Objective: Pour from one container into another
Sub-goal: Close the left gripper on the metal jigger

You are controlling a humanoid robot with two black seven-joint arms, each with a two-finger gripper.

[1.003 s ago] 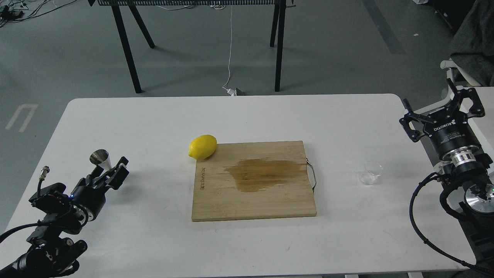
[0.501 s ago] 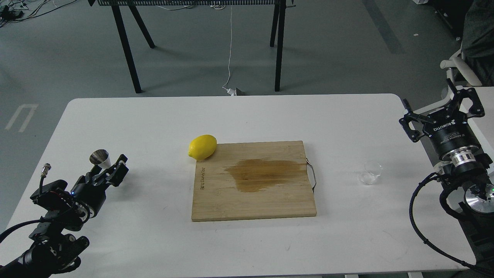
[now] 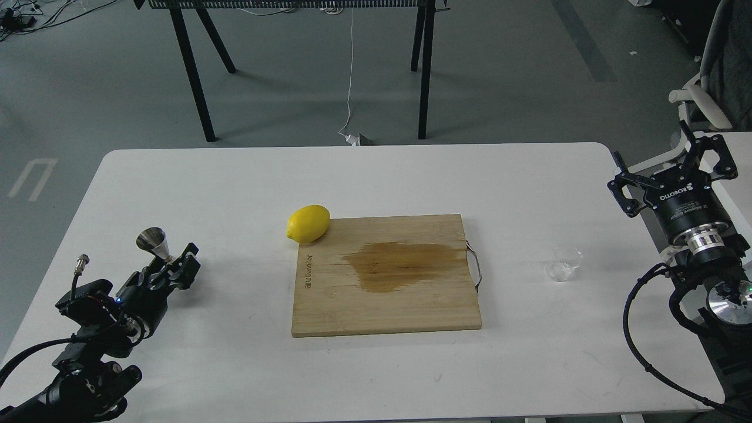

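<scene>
Head view: left gripper pinches jigger at waist; right gripper spread, should approach glass cup level

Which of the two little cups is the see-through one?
The small clear glass cup, standing alone right of the cutting board. The other, the steel jigger by the left gripper, is shiny metal.

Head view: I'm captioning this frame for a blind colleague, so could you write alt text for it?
A steel jigger sits at the left gripper near a white table's left edge, while a small glass cup stands untouched on the right, below the open right gripper. Between them lie a wooden cutting board with a dark wet stain and a lemon at its far left corner.
</scene>
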